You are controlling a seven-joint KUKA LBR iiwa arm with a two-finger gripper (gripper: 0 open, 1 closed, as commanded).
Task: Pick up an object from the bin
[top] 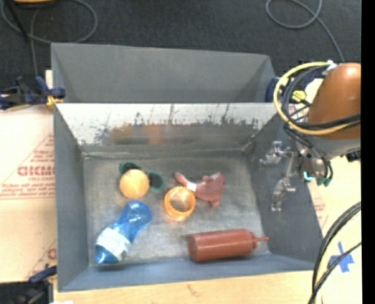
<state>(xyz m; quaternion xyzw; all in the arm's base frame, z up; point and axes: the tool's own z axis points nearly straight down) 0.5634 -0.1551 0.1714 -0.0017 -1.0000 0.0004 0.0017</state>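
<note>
Nearest the camera, in front and just right of the orange cup [179, 203]: a red-brown bottle [222, 244], on its side along the front wall of the grey bin [175, 116], nozzle end pointing away from the cup. In front and left of the cup: a blue bottle [121, 230] with a white label, also lying down, label end farthest from the cup. Then the orange cup itself, mid-floor, translucent, mouth turned upward, apart from both bottles. Just behind and right of the cup, close against its rim: a pink toy figure [206, 187], shape hard to make out. Behind and left of the cup: an orange-yellow ball [134, 184], with dark green pieces [154, 181] peeking out at its sides. Well right of the cup, over the bin's sloped right wall and apart from all the things on the floor: the tool [276, 173], metal prongs apart, gripping nothing. Farther right and behind: the arm's orange wrist cover [336, 97], ringed by yellow and black cables.
</note>
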